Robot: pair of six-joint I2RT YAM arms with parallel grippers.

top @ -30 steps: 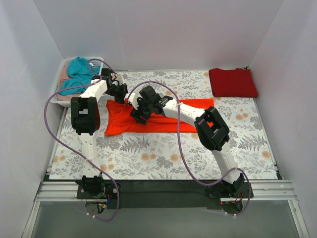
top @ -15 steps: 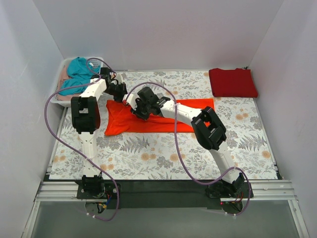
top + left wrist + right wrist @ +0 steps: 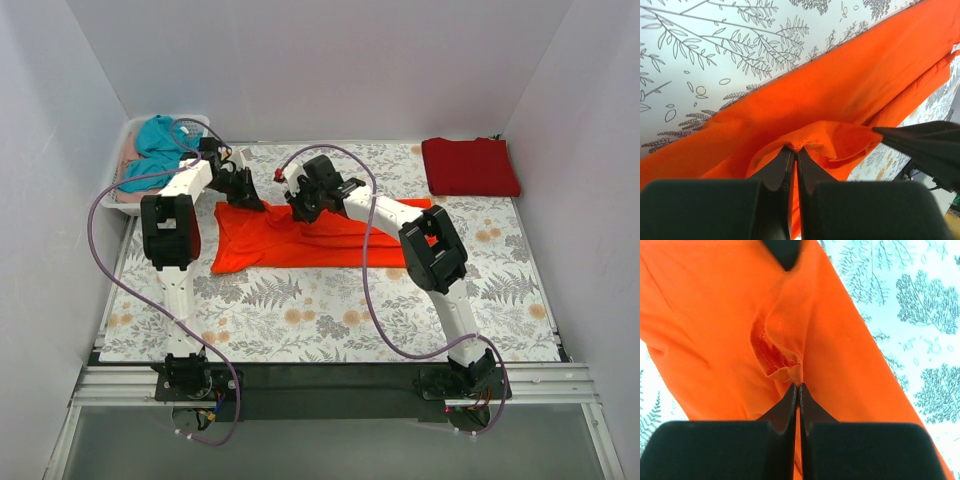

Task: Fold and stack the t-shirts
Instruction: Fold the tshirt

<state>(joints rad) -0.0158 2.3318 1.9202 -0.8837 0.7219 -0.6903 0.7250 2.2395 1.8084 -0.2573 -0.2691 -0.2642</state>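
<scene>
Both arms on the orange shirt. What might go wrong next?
1. The left end effector and right end effector each pinch only a small fold of the orange-red t-shirt at the tips; it may slip out.
2. Both grips sit close together just inside its far edge, so lifting could bunch it.

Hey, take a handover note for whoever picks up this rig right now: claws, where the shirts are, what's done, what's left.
Left claw: shut on the orange-red t-shirt, pinching a raised fold just inside its far edge.
Right claw: shut on a raised fold there too, close beside the left.
Crimson t-shirt: folded, at the far right corner of the table.
Done: crimson one folded.
Left: finish folding the orange-red one, which lies mid-table as a long strip, then stack the two.
</scene>
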